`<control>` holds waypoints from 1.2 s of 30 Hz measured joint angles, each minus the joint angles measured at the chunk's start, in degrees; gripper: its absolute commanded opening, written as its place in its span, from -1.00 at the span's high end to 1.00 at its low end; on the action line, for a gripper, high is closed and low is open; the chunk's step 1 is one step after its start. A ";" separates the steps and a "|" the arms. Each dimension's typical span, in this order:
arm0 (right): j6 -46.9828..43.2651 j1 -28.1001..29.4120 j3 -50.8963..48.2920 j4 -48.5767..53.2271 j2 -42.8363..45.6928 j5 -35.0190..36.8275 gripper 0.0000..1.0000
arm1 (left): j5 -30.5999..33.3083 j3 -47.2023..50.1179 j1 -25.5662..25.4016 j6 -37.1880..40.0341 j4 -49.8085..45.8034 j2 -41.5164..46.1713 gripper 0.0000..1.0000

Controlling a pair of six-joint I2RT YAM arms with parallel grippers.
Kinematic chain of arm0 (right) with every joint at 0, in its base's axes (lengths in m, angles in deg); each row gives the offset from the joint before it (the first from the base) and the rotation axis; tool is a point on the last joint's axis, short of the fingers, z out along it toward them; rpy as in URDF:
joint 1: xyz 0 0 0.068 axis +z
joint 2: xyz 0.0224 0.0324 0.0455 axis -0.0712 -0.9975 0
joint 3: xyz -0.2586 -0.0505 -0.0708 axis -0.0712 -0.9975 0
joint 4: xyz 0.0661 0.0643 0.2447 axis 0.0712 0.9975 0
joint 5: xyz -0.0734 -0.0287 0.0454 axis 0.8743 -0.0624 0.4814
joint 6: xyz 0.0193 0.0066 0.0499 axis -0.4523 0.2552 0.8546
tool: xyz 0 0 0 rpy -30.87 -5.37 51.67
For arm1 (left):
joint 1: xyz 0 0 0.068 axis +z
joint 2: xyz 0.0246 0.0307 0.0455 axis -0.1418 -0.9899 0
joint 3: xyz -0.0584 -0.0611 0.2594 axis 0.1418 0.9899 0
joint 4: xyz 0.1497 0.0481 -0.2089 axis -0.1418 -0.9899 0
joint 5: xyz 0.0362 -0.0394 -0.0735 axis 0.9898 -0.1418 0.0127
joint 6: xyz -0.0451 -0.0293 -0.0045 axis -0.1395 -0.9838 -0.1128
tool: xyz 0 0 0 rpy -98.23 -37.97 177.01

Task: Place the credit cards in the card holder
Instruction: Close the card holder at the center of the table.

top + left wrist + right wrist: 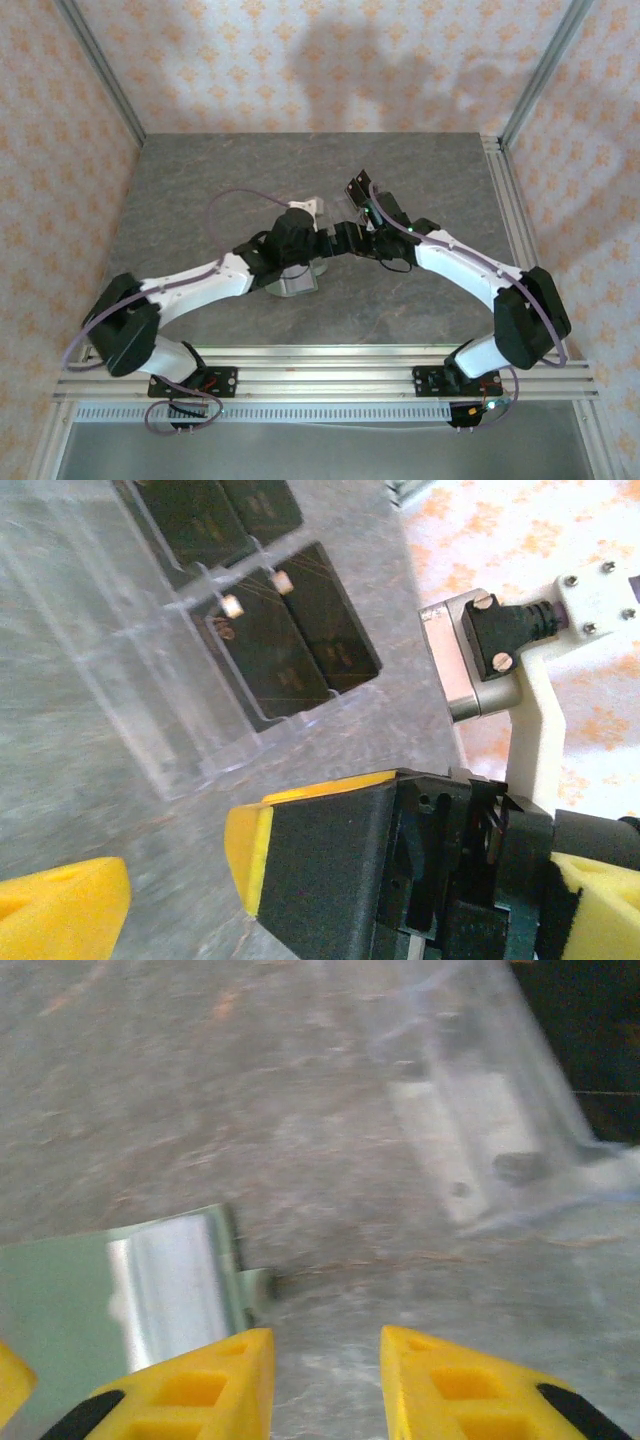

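Yellow-padded left gripper is held, jaws spread wide, by clear tray w/ credit cards slotted inside. Card holder is seen beside right gripper (jaws slightly apart, nothing held). Step judged: card pickup; nxt, a card edge must be pinched.

You're holding left arm and right arm bent inward, wrists almost touching. Left gripper gaping wide; right gripper showing fingers slightly apart, gripping nothing.
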State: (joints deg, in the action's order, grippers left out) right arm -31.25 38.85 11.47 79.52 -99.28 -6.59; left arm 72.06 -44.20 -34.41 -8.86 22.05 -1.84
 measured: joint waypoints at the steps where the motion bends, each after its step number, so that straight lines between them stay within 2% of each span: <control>1: -0.24 0.63 0.55 -0.85 -0.24 -1.03 0.28 | 0.22 -0.66 0.70 0.44 -3.58 1.81 -0.99; 3: -0.90 2.23 1.99 -2.64 -1.44 -3.17 0.26 | -0.11 -0.35 3.26 0.98 -8.70 6.29 -0.99; 4: -1.31 2.49 2.21 -2.60 -1.97 -4.24 0.25 | 2.36 0.50 5.33 0.74 -10.62 8.44 -1.00; 7: -1.77 1.81 2.19 -0.68 -2.89 -5.90 0.24 | 11.28 7.56 19.76 -0.52 -17.35 14.29 -1.00; 9: -1.97 1.51 2.19 -0.52 -4.35 -6.47 0.24 | 14.82 13.86 25.81 -1.20 -21.11 15.80 -0.99; 12: -1.97 1.57 2.19 -0.37 -6.67 -7.39 0.24 | 14.64 20.37 26.67 -1.62 -24.13 15.30 -1.00; 15: -1.95 1.57 2.21 -0.37 -8.26 -7.72 0.24 | 12.63 23.47 26.64 -1.66 -23.26 14.40 -0.99; 27: -2.36 1.57 2.71 -0.44 -10.47 -8.02 0.24 | 5.68 26.10 26.64 -2.97 -9.68 14.27 -0.99; 36: -2.62 1.57 3.10 -0.42 -11.08 -8.00 0.24 | 1.46 26.95 26.18 -4.70 -1.73 9.70 -0.99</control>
State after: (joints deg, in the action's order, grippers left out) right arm -33.88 40.42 14.57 79.10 -110.36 -14.59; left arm 73.52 -17.25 -8.23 -13.56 20.32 7.87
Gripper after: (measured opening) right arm 0.379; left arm 0.998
